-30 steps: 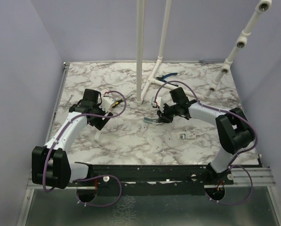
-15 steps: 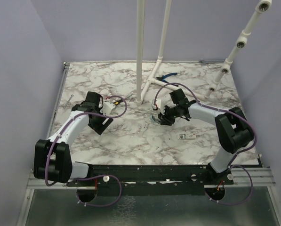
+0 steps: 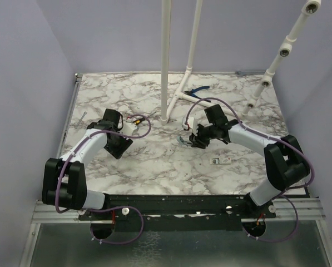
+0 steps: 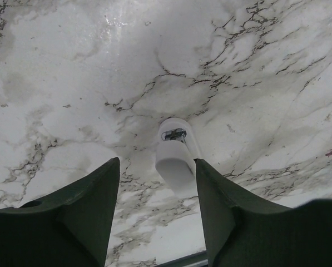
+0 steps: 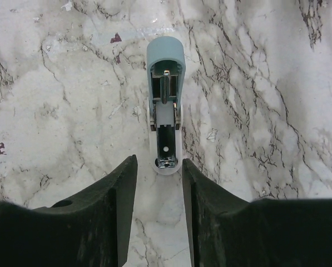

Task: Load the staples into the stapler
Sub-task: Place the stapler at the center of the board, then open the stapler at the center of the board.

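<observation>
The stapler (image 5: 165, 105) lies flipped open on the marble, its blue-green lid at the far end and its white base with the metal channel nearest me. My right gripper (image 5: 159, 160) stands open just short of the base and does not touch it. From above, the stapler (image 3: 183, 142) shows left of that gripper (image 3: 191, 139). My left gripper (image 4: 157, 161) is open around a small white rounded piece (image 4: 176, 158) with a metal part. The piece rests against the right finger (image 4: 213, 194), with a gap on the left. A small white box (image 3: 221, 161), perhaps the staples, lies near the right arm.
A white pipe frame (image 3: 166, 61) stands at the back centre, with blue-handled pliers (image 3: 199, 89) beside it. A yellow-handled screwdriver (image 3: 137, 118) lies behind the left gripper (image 3: 127, 130). A thin metal tool (image 3: 80, 120) rests at the table's left edge.
The right gripper has let go of the stapler, which now lies on the table, and its jaws have widened. The left gripper has narrowed around the white piece.
</observation>
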`<act>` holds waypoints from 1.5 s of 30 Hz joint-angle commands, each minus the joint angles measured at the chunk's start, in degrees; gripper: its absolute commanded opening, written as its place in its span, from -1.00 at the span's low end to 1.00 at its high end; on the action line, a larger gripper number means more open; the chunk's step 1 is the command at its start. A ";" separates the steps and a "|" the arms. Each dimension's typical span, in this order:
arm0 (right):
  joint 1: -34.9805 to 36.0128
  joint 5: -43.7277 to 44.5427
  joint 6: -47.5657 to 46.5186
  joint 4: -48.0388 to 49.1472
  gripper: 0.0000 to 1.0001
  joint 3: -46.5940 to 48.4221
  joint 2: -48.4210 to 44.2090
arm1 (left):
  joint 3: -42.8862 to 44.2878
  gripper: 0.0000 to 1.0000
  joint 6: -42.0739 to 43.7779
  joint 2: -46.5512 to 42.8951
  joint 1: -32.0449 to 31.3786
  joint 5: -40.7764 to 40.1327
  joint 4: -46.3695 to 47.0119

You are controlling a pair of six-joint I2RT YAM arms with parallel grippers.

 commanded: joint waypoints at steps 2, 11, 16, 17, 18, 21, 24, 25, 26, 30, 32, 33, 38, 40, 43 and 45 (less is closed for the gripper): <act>0.16 -0.90 -0.76 -2.56 -0.16 -0.67 -3.76 | -0.66 0.14 0.11 2.32 0.47 3.54 -1.14; 0.12 -1.62 -0.37 -3.17 -0.16 -1.55 -7.40 | 0.32 -0.33 -0.21 4.91 0.48 6.44 -2.06; 0.18 -4.48 1.06 -3.93 -0.12 -0.61 -9.36 | 2.06 -0.74 1.65 3.63 -0.24 9.23 -3.57; 0.18 -6.11 1.46 -4.15 -0.10 -0.31 -9.79 | 2.43 -0.80 1.97 2.91 -0.99 10.12 -3.56; 0.13 -7.87 1.97 -4.33 -0.08 0.05 -10.23 | 2.88 -0.85 2.21 2.05 -1.92 11.43 -3.61; 0.18 -15.13 4.26 -3.09 0.03 0.40 -11.40 | 4.78 -1.00 2.18 -0.42 -6.43 15.35 -3.28; 0.18 -21.46 7.76 1.89 0.16 -0.52 -12.08 | 7.66 -1.00 0.41 -2.22 -12.43 18.83 -1.54; 0.18 -23.07 8.88 3.72 0.20 -1.13 -12.41 | 8.74 -1.00 -0.01 -2.62 -14.40 20.28 -0.93; 0.18 -24.65 10.29 6.26 0.23 -1.99 -12.85 | 9.72 -1.00 -0.57 -2.85 -16.31 21.75 -0.14; 0.26 -29.08 13.98 12.11 0.33 -4.08 -13.97 | 13.78 -1.00 -1.97 -2.38 -20.92 29.02 2.63; 0.27 -30.61 14.97 12.92 0.38 -4.41 -14.17 | 15.49 -1.00 -2.40 -1.45 -22.50 31.08 3.80; 0.27 -31.22 15.65 13.54 0.41 -4.70 -14.31 | 16.17 -1.00 -2.49 -1.08 -23.40 31.71 4.41; 0.56 -33.63 17.47 15.85 0.44 -6.69 -16.08 | 16.76 -1.00 -3.37 -0.17 -26.28 32.34 8.91; 0.91 -33.64 17.76 16.37 0.44 -7.18 -16.19 | 16.80 -1.00 -3.54 0.34 -26.93 32.99 9.90; 1.30 -33.83 18.86 17.48 0.44 -7.44 -15.56 | 16.86 -1.00 -3.78 0.84 -27.79 34.15 11.16; 1.47 -34.11 19.69 18.84 0.44 -7.59 -14.93 | 16.69 -1.00 -4.18 0.72 -28.05 34.85 12.38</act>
